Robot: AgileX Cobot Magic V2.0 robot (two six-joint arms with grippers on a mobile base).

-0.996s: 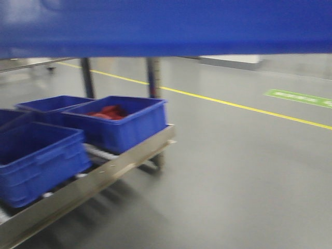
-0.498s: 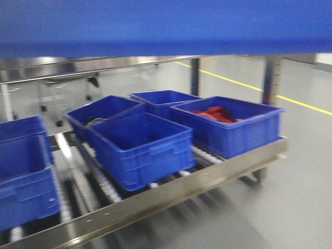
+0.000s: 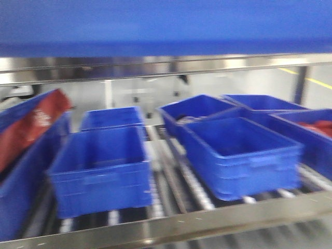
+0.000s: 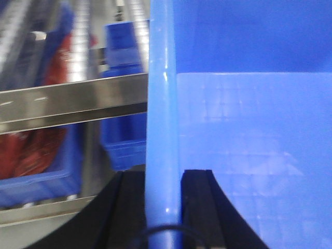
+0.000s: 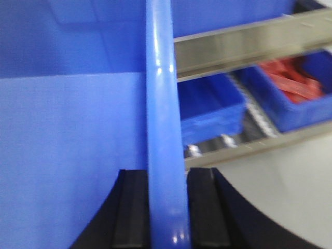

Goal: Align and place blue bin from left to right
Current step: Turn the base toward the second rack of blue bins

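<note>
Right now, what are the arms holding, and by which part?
Both hold the blue bin: left gripper and right gripper are each shut on the rim of an opposite wall.

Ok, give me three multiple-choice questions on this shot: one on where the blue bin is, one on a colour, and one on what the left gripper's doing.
1. Where does the blue bin show in the front view?
A. Across the top edge, above the rack
B. On the floor
C. Set down among the other bins

2. What colour is the material in the far-left bin on the rack?
A. Green
B. Red
C. Yellow

3. What state is the left gripper in?
A. Open, away from everything
B. Out of view
C. Shut on the blue bin's rim

Answers:
1 A: it fills a blue band over the whole rack.
2 B: the material leaning in that bin is plainly red.
3 C: the left wrist view shows a black finger against each side of the rim.
</note>
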